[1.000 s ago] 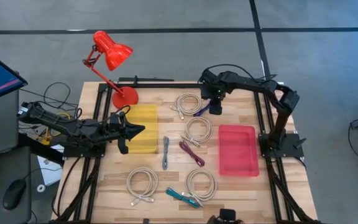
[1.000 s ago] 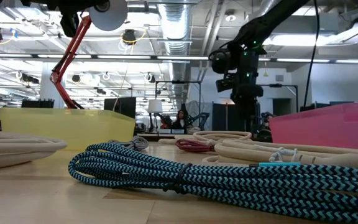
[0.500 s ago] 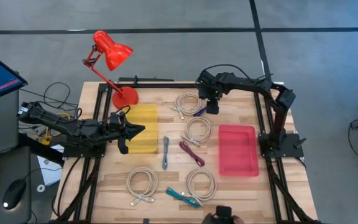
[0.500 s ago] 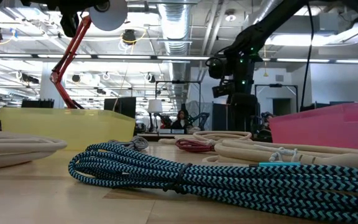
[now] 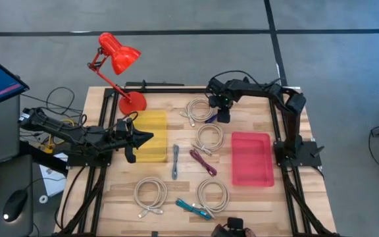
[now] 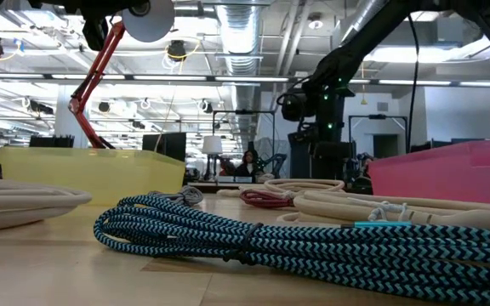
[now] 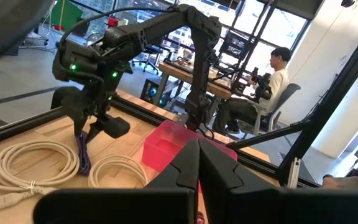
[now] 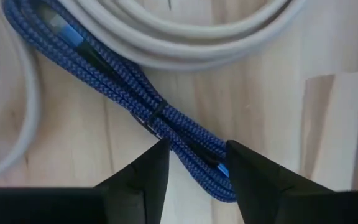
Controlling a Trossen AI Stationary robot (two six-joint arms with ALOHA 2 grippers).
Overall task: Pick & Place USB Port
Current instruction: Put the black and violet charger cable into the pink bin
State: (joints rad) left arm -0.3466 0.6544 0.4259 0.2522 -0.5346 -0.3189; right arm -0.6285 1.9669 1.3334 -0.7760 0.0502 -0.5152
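- High view: right gripper is at the far side of the table, over the dark blue braided USB cable bundle lying just beside the white coiled cable; the arm is folded inward, so the reach looks deliberate, probably lining up a pick; pink rectangular plastic bin sits near the arm's base and the yellow rectangular plastic bin on the left side, likely the drop spots; left gripper waits over the yellow bin; more white coils, a grey bundle, a magenta bundle and a teal bundle lie spread across the wooden table; a red desk lamp stands at the far left corner
- Low view: teal-and-black braided cable bundle fills the foreground; right gripper shows low behind the coils; this view gives arm height, but the blue bundle itself is hidden behind other cables
- Left wrist view: own fingers are pressed together with nothing between them, pointing across at the right arm; shows the right gripper tilted down right at the blue bundle, an angle no other view gives; a seated person is in the room behind
- Right wrist view: only view showing the grasp geometry; blue braided bundle runs diagonally on the wood, its lower end passing between the two dark fingers; the jaws stand spread on either side with gaps visible, so nothing gripped yet; bundle tie sits just ahead of the fingers, a sensible pinch spot
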